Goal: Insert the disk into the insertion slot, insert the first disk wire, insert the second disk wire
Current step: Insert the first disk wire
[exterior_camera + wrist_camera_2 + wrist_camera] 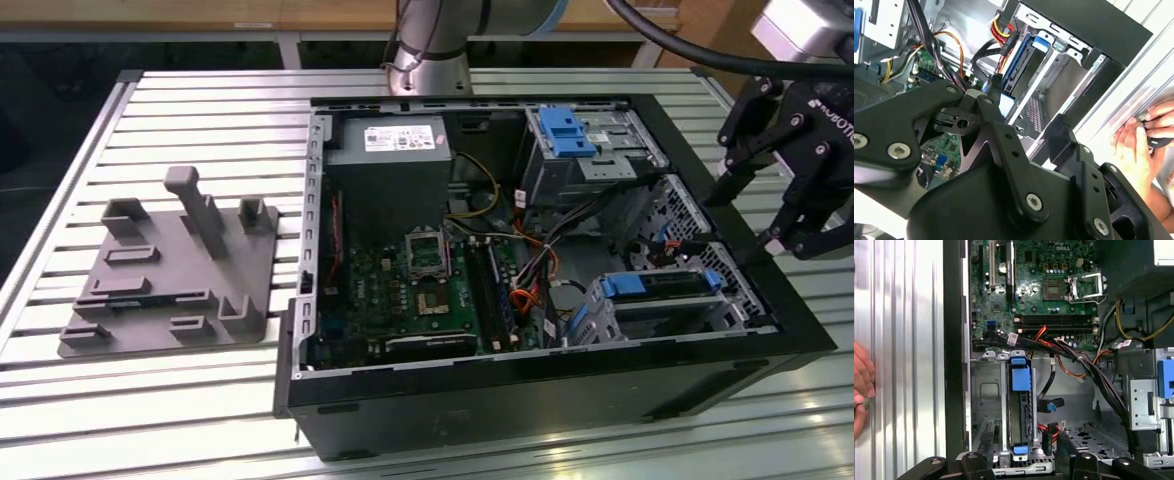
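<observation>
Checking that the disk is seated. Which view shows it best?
The first wrist view: the disk lies mid-picture in the slot, seen along its whole length. The exterior view shows it far off, at a slant; the second wrist view shows its blue edge, partly behind cables.

Robotics lab bench, slatted aluminium table, open computer case, grey fixture

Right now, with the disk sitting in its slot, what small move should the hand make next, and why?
Probably a short descent toward the seemingly loose blue-ended cable beside the insertion slot: the disk already sits in it, and the hand hangs open and empty nearby.
</observation>
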Available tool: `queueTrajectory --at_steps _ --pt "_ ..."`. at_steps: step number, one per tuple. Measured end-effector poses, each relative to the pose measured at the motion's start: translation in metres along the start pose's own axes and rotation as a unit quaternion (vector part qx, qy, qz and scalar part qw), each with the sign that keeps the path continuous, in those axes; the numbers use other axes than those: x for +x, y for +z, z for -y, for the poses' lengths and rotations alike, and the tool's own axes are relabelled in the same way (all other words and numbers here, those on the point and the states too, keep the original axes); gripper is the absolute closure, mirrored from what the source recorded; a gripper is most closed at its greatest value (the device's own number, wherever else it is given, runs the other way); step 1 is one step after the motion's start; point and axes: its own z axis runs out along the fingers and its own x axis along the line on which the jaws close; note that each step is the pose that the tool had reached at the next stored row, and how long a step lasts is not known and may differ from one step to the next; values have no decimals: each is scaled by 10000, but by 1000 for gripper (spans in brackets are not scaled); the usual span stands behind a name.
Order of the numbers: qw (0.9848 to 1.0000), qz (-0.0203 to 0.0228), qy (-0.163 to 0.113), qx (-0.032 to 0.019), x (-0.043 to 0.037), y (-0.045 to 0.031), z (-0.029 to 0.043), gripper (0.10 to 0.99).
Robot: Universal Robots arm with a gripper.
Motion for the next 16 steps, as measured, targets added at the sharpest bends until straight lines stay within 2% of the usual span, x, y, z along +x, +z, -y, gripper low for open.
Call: queueTrajectory --at_steps 3,5,6,7,11,14,16 --pt "9998 3 173 8 -4 19 6 482" --pt "9998 -1 211 10 -36 31 6 608" --pt "9998 -4 216 11 -63 39 7 608" --pt "9998 -6 220 11 -91 48 8 675" --pt "9997 -13 227 12 -221 95 21 675" --pt "9997 -14 226 12 -326 141 88 675" --pt "9997 -14 227 8 -357 170 176 675"
